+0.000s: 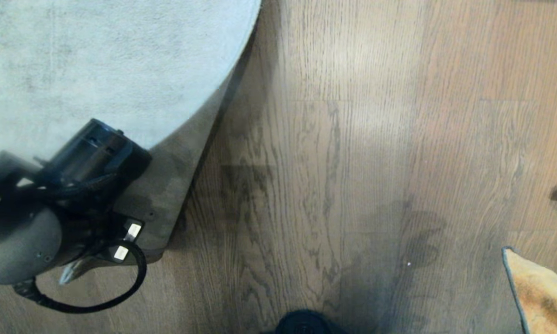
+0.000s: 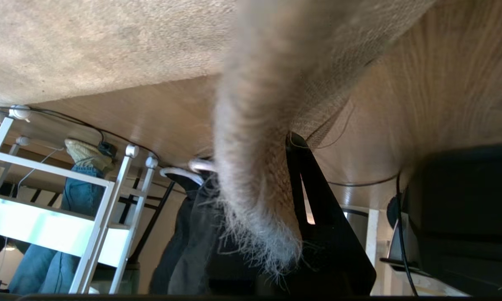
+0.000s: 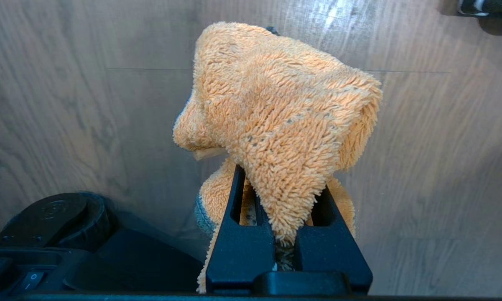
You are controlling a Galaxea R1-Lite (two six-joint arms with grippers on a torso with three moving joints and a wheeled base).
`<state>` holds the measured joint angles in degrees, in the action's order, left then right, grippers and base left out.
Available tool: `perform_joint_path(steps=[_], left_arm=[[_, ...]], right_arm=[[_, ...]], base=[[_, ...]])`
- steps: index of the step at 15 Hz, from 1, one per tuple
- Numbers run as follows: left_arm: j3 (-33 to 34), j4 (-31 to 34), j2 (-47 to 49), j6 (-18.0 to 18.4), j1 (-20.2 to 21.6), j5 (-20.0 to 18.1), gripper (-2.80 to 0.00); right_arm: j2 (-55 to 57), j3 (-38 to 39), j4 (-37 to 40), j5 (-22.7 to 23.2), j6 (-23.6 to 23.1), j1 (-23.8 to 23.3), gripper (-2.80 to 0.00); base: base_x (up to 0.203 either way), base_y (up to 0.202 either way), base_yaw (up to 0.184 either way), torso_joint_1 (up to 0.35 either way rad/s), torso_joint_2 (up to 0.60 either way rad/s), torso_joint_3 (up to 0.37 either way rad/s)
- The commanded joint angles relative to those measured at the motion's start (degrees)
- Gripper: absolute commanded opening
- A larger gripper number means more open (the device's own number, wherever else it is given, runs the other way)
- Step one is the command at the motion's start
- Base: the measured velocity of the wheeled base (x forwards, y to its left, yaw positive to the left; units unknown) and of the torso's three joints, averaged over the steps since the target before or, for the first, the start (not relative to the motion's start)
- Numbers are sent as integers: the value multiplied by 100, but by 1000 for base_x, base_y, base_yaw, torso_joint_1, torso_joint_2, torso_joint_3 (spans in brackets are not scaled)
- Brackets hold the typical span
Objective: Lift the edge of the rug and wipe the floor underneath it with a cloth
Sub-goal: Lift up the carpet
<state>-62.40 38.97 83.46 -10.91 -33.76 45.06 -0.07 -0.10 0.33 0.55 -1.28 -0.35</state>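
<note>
Drooping fuzzy orange cloth (image 3: 276, 117) — grey-blue border.

The left arm (image 1: 51, 204) is black with a grey rounded housing, looped black cable and two white-tagged connectors.

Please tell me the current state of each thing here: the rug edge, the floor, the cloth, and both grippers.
rug edge: lifted, tan backing showing.
floor: uncovered beside the rug.
cloth: bunched, held off the floor.
left gripper: shut on rug edge.
right gripper: shut on cloth.
</note>
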Motion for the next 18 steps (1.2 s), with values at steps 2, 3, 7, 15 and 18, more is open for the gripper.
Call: perform_joint_path(steps=[2,3,7,15,18], left_arm=[[0,40,-22,-8,-8,28,-280],[0,40,-35,-4,-8,21,-280],[15,58,-188,14,8,96,-280],[0,60,-921,592,263,505,-280],[-4,74,-1249,758,333,664,-280]], right_arm=[[7,1,2,1,3,0,-280],[7,1,2,7,-3,0,-280],[7,1,2,-2,3,0,-280],[7,1,2,-2,-3,0,-280],[7,1,2,-2,-3,0,-280]], base=[[0,0,0,0,0,0],[0,0,0,0,0,0],[0,0,0,0,0,0],[0,0,0,0,0,0],[0,0,0,0,0,0]])
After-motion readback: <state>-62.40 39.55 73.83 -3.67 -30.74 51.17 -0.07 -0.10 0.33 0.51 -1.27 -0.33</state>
